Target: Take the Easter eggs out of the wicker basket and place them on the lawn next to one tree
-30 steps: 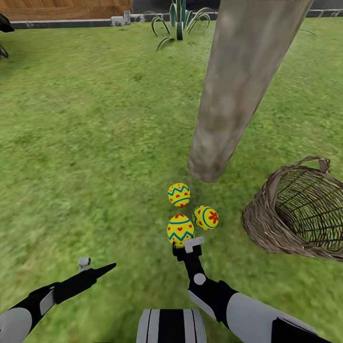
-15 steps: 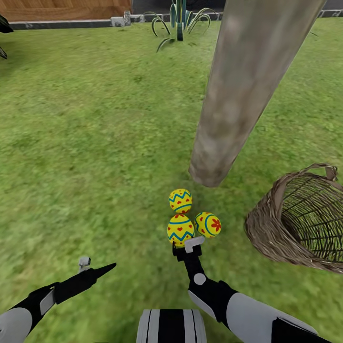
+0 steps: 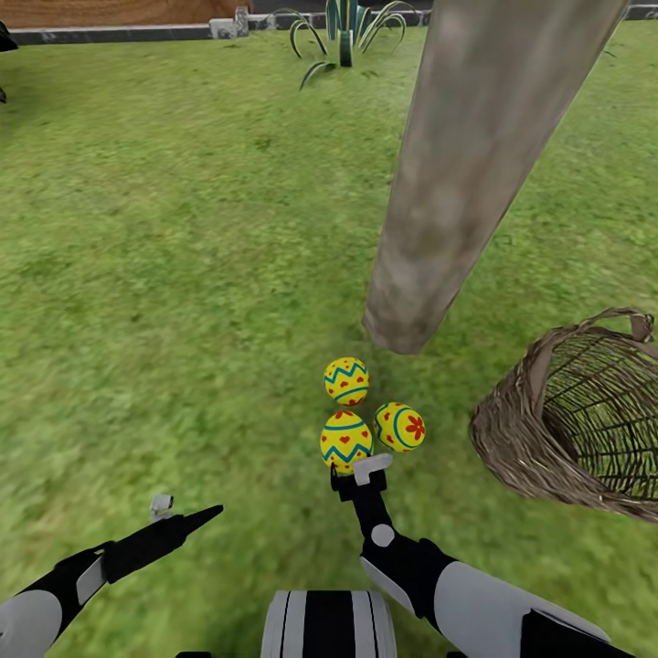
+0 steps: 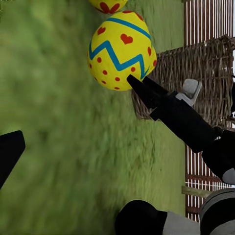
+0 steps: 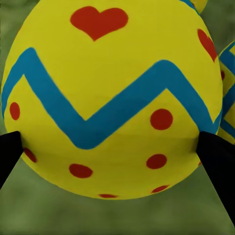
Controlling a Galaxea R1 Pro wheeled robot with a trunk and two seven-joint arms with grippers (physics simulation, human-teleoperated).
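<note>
Since the earlier frame, only the flowered egg [image 3: 399,427] has rolled slightly rightward. Right gripper [image 3: 355,472] pinches the heart egg [image 3: 345,440] on the lawn [image 3: 183,274]; left gripper [image 3: 187,516] hangs spread at 9 o'clock. Zigzag egg [image 3: 346,380] lies at 12 o'clock beside the tree [image 3: 457,183], wicker basket [image 3: 521,429] tipped at 3 o'clock.

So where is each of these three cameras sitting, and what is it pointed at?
Head view: up on the robot's head, looking down over both arms at three eggs by the tree trunk and the wicker basket.
Left wrist view: on the left arm, looking across the lawn at the right gripper.
Right wrist view: on the right arm, dark fingertips flanking the heart egg.
All three share that egg.
</note>
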